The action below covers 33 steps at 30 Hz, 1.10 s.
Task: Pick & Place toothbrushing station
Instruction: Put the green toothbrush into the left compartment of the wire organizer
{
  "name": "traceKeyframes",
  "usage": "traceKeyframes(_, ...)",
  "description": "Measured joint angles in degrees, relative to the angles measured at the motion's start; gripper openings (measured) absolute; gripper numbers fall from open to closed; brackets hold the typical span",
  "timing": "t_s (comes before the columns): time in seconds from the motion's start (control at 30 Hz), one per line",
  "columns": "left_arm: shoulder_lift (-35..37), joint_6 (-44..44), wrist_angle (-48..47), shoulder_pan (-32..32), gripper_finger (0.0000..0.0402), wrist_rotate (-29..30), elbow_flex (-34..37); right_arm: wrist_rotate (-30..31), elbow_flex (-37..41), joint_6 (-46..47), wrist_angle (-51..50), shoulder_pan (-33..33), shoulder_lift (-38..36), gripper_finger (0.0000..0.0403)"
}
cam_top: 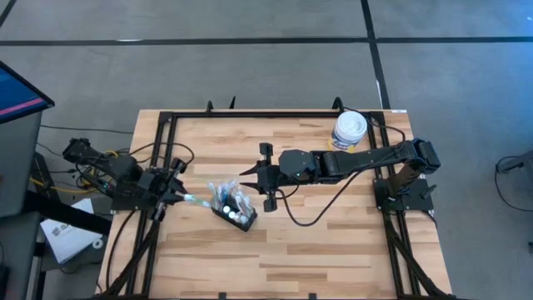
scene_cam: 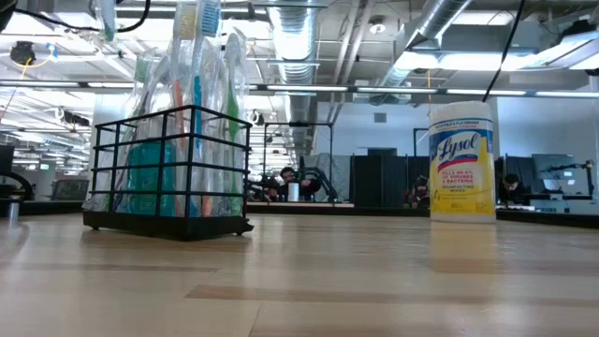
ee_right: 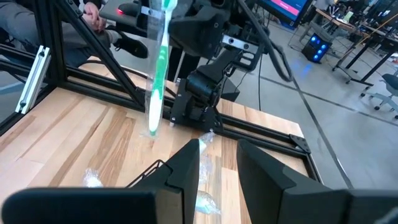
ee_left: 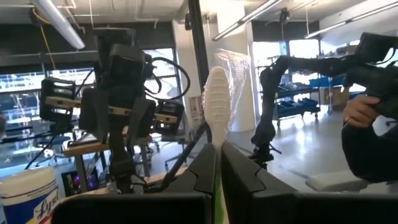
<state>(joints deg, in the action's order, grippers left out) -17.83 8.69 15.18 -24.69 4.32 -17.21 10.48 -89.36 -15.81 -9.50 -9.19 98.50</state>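
Observation:
The toothbrushing station (cam_top: 234, 212) is a small black wire-frame holder that stands on the table left of centre. Several wrapped toothbrushes stand upright in it, as the low view (scene_cam: 168, 168) shows. My left gripper (cam_top: 173, 195) is to the holder's left, shut on a green-and-white toothbrush in a clear wrapper (cam_top: 193, 200). The brush points toward the holder. My right gripper (cam_top: 247, 176) is open and empty above the holder's far side; its fingers show in the right wrist view (ee_right: 217, 165). My left gripper pinches the toothbrush's green handle (ee_left: 217, 186) between its two fingers (ee_left: 202, 174). The brush lies along the fingers. Its white head (ee_left: 217, 102) and wrapper stick out past the fingertips toward the table's right. Whether its free end touches the holder I cannot tell.
A yellow Lysol canister with a white lid (cam_top: 350, 130) stands at the table's far right; it also shows in the low view (scene_cam: 461, 159). Black frame rails (cam_top: 158, 167) run along the table's sides. A person's hand (ee_left: 360, 112) shows beyond the table.

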Motion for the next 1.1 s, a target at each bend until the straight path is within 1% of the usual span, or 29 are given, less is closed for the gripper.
traceKeyframes(0.2, 0.73, -0.18, -0.06, 0.49, 0.0001, 0.31, 2.21, 0.09, 0.0, -0.02, 0.06, 0.01, 0.0, 0.0098)
traceKeyframes(0.4, 0.75, -2.94, 0.87, 3.5, 0.0001, 0.4, 4.7, 0.08, 0.0, -0.02, 0.07, -0.01, 0.0, 0.0098)
traceKeyframes(0.53, 0.75, -3.66, 3.82, 4.96, 0.0001, 0.08, 6.5, 0.09, 0.0, -0.04, 0.07, -0.01, 0.0, 0.0098)
traceKeyframes(0.63, 0.75, -4.56, 5.7, 5.27, 0.0001, -0.26, 7.9, 0.07, 0.0, -0.07, 0.04, -0.01, 0.0, 0.0098)
traceKeyframes(0.9, 0.57, -4.7, 5.91, 5.19, 0.0001, -0.26, 8.08, 0.07, -0.02, -0.07, 0.02, -0.01, 0.0, 0.0098)
traceKeyframes(1.1, 0.55, -4.74, 5.9, 5.18, 0.0001, 0.87, 9.96, 0.07, -0.02, -0.22, -0.14, 0.0, 0.0, 0.0098)
